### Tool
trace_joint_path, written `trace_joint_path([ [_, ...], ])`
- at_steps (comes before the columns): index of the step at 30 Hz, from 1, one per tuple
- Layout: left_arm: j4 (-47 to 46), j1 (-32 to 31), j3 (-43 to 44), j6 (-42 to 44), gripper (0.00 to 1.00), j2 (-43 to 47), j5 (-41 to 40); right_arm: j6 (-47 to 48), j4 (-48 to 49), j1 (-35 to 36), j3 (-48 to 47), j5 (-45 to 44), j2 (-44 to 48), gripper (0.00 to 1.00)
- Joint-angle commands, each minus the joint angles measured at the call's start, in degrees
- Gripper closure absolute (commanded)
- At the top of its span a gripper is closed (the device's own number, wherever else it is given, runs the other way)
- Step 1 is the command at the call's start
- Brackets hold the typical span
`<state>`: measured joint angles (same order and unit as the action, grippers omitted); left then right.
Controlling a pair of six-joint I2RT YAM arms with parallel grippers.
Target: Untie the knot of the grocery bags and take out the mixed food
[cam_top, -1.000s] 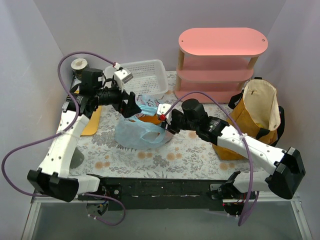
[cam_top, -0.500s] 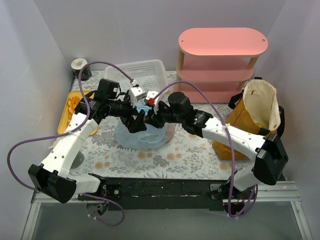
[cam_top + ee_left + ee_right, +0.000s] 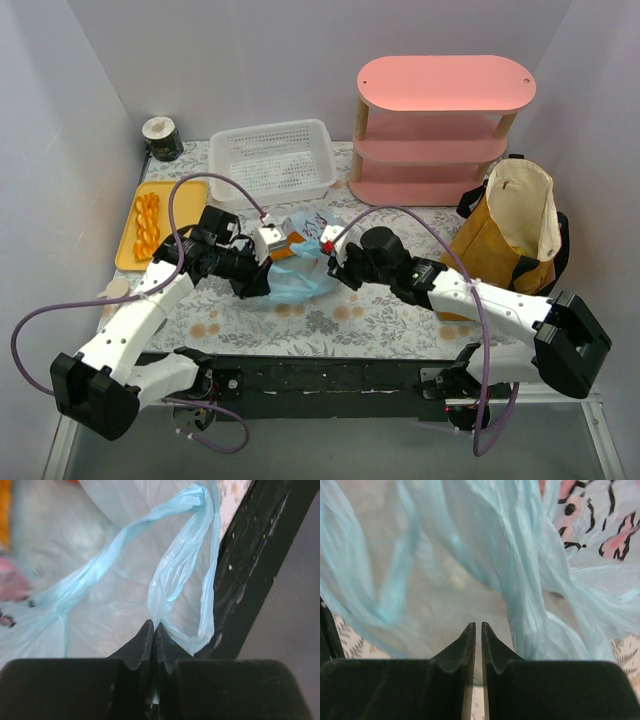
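The pale blue plastic bag [image 3: 303, 277] lies mid-table on the floral cloth, with something orange [image 3: 284, 252] showing through its far side. My left gripper [image 3: 262, 274] is at its left, shut on a twisted handle loop [image 3: 175, 565] of the bag [image 3: 100, 580]. My right gripper [image 3: 336, 262] is at the bag's right. Its jaws [image 3: 478, 626] stand a thin slit apart, nothing seen in the gap, tips up against the bag's film [image 3: 485, 545]. A pink-and-black print shows on the film. The mustard tote [image 3: 512, 240] stands open at the right.
A white basket [image 3: 275, 160] sits at the back, a pink three-tier shelf [image 3: 440, 130] at the back right. An orange tray [image 3: 128, 238] at the left holds pastry pieces [image 3: 148, 218]. A dark cup [image 3: 162, 138] stands in the far left corner.
Both arms have drawn toward the near edge. The left gripper went from open to shut on the bag's handle loop. The right jaws narrowed.
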<state>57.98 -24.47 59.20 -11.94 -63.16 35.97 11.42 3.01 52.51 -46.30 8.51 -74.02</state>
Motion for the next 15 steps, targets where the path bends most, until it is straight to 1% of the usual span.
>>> trace_joint_path([
  [1,3.28,-0.14,-4.26,0.87,1.00,7.34,-1.60,5.28,-1.76,-0.22,6.65,-2.36,5.45,0.85],
  [4,3.64,0.04,-4.01,0.70,1.00,7.70,-2.04,6.24,-2.91,-0.22,4.92,-0.44,5.47,0.86],
  [6,3.11,0.04,-3.31,0.96,1.00,6.56,-2.13,7.56,-2.57,-0.13,1.49,0.10,4.50,0.86],
  [11,1.53,0.12,-0.84,0.17,1.00,3.74,-1.60,7.83,-1.43,0.31,-10.27,4.14,-3.75,0.87],
  [15,1.27,0.04,1.09,-0.88,1.00,2.43,-2.65,7.92,-0.11,2.85,-15.82,6.60,-11.04,0.89],
])
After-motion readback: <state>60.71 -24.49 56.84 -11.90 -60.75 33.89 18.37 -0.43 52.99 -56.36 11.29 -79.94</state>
